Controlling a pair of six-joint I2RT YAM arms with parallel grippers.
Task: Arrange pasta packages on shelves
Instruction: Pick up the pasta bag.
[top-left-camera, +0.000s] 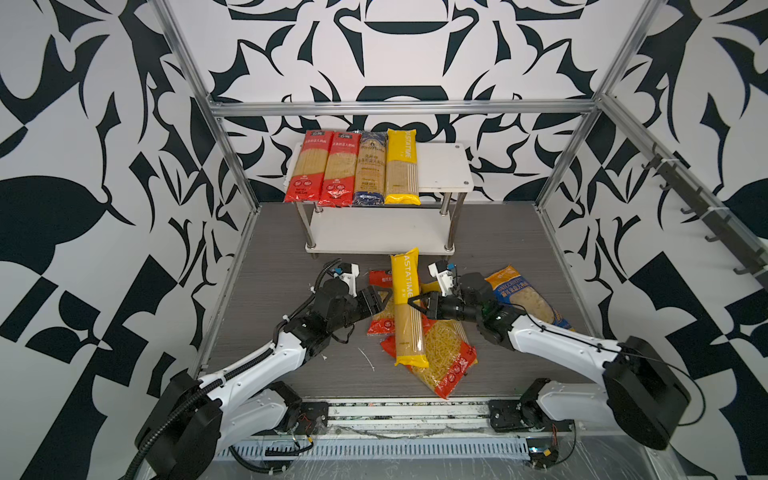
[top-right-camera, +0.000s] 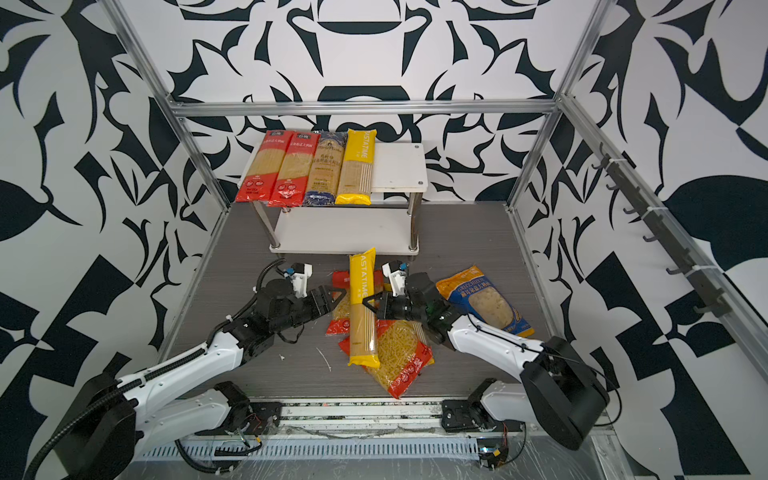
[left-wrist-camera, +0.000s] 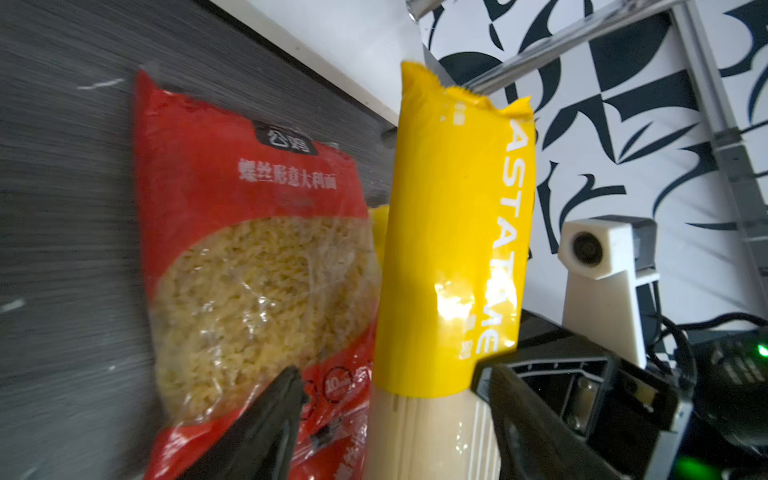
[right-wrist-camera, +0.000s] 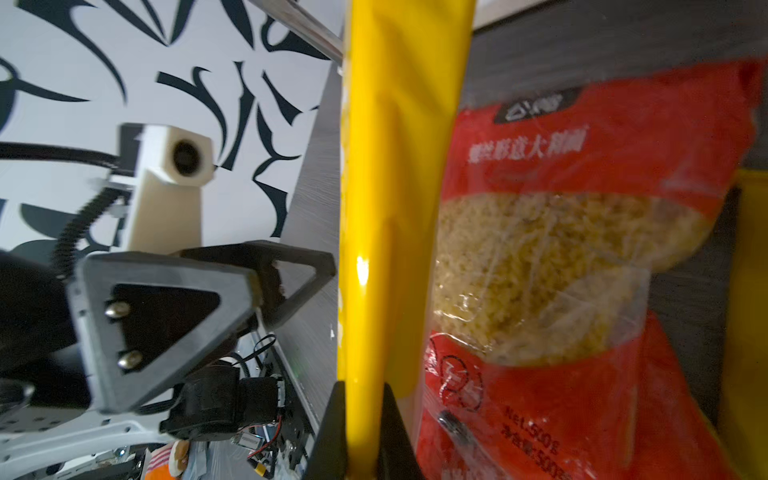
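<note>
The right gripper (top-left-camera: 414, 302) is clamped on the yellow PASTATIME pack (top-left-camera: 406, 324) at centre frame in both top views. The right wrist view shows its jaws pinched tight on the pack's edge. The left gripper (top-left-camera: 385, 297) stands open just left of the same pack, its black fingers (left-wrist-camera: 270, 419) spread either side of it in the left wrist view (whether they touch the plastic, I cannot tell). The pack is held in the air above the red fusilli bags (top-left-camera: 446, 357), with the blue-orange bag (top-left-camera: 528, 301) to their right. The shelves (top-left-camera: 446, 166) sit at upper centre, with four packs (top-left-camera: 338, 168) filling the left of the top board. I judge this to be the mid-air handover from left gripper to right. The next move calls for a level carry up-frame to the bare right part of that board, clearing its front edge.
</note>
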